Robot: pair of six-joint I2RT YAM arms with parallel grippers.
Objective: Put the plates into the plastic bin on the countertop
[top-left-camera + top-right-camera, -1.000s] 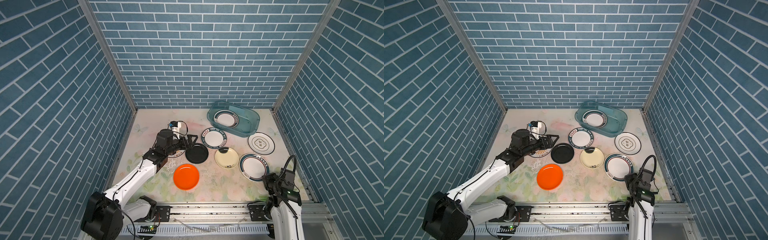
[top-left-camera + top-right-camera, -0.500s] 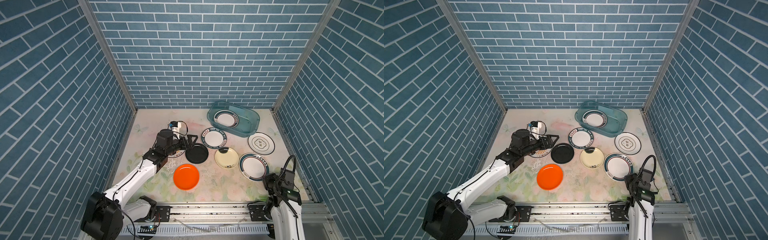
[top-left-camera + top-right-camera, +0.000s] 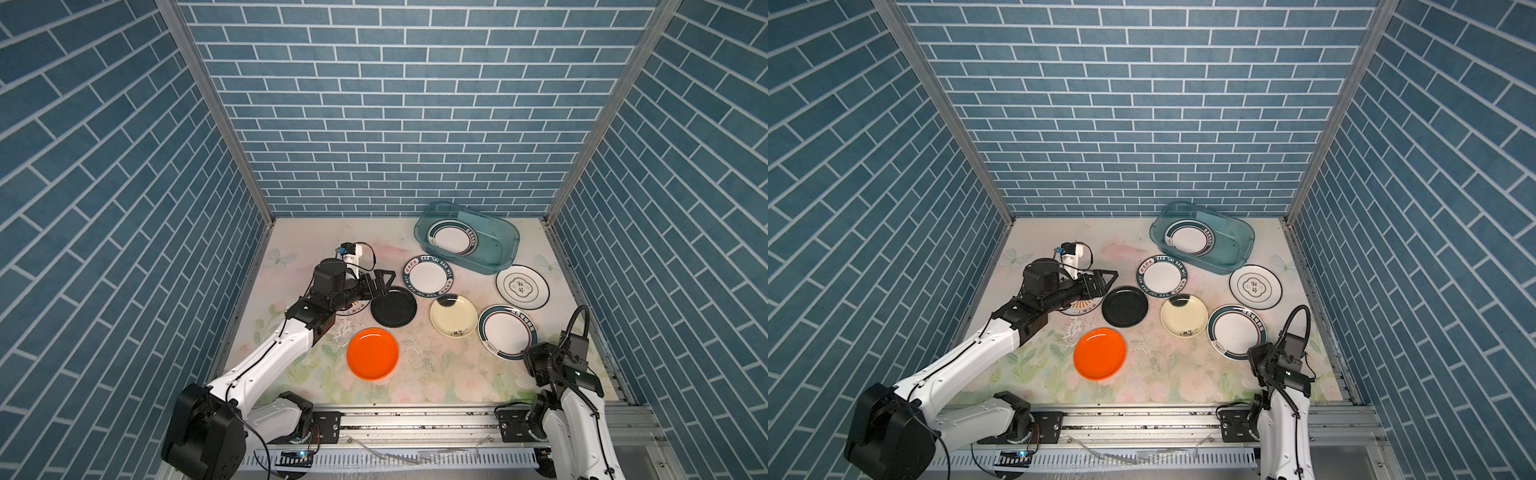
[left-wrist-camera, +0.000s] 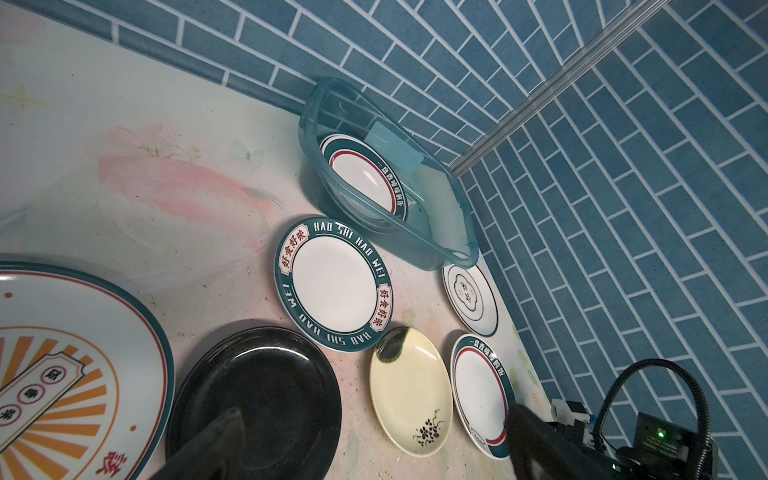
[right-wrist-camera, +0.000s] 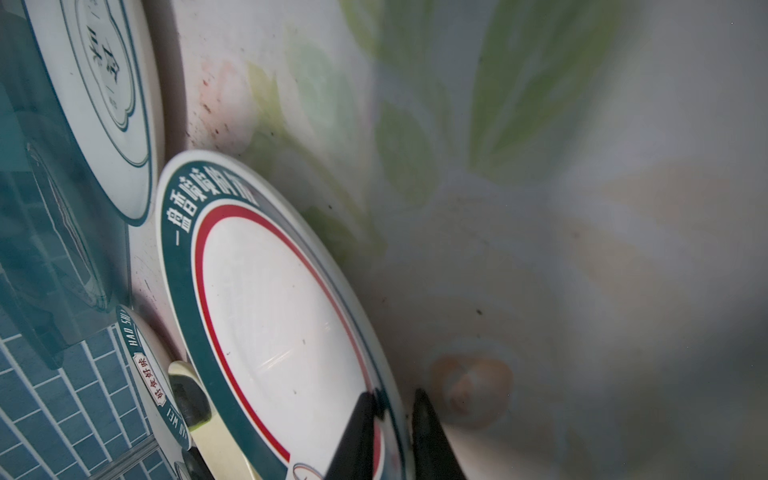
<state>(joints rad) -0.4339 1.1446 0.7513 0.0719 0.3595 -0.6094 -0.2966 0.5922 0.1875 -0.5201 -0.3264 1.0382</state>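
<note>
Done: the translucent teal plastic bin [image 3: 496, 243], at 1 o'clock on the flowered bench [image 3: 316, 241], holds at least one round teal-rimmed white plate [image 3: 453, 239].
Remaining: I count seven more lying out.
Right tool [image 5: 394, 392]: narrowed astride the rim of the matching round plate [image 5: 270, 311] at 4 o'clock; I cannot tell if it grips.
Left tool [image 3: 386, 284]: wide open, empty.

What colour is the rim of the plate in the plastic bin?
This plate: dark teal rim, thin red ring; clearest in left wrist view.

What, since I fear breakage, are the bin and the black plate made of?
The bin: translucent teal plastic, glossy; the white plate inside shows through its wall. The black plate: hard and glossy, catching light reflections; ceramic or melamine, the look cannot settle which.
</note>
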